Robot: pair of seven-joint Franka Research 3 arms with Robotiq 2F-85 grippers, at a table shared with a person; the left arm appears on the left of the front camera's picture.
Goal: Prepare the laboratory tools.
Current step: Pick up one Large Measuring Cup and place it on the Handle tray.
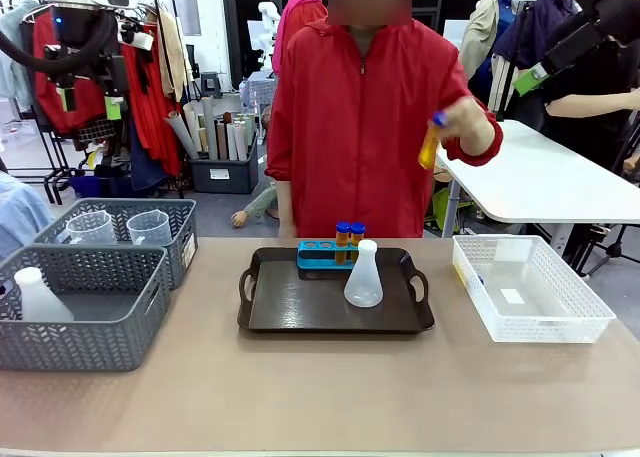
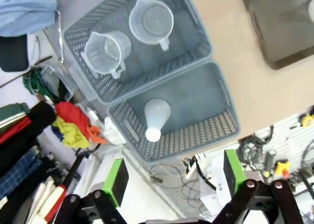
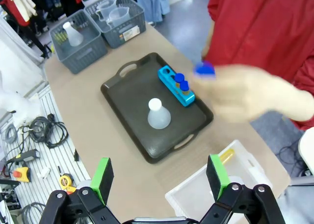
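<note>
On the dark tray (image 1: 300,312) (image 3: 132,109) stands a small blue tube rack (image 1: 318,255) (image 3: 172,87) holding two blue-capped orange tubes (image 1: 349,236), with a translucent conical flask (image 1: 363,275) (image 3: 158,115) in front of it. The person's hand (image 1: 468,125) holds another orange tube (image 1: 431,143) up in the air, blurred in the right wrist view. My left gripper (image 2: 175,177) hangs open high above the grey baskets; one holds a second flask (image 2: 156,117) (image 1: 38,295), the other two clear beakers (image 2: 107,52) (image 1: 148,227). My right gripper (image 3: 160,176) is open, high above the table's right side.
The white mesh bin (image 1: 530,322) (image 3: 196,197) sits right of the tray with an orange tube (image 3: 225,156) lying in it. The two grey baskets (image 1: 90,342) fill the table's left end. Bare tabletop runs along the near edge. A white table stands behind on the right.
</note>
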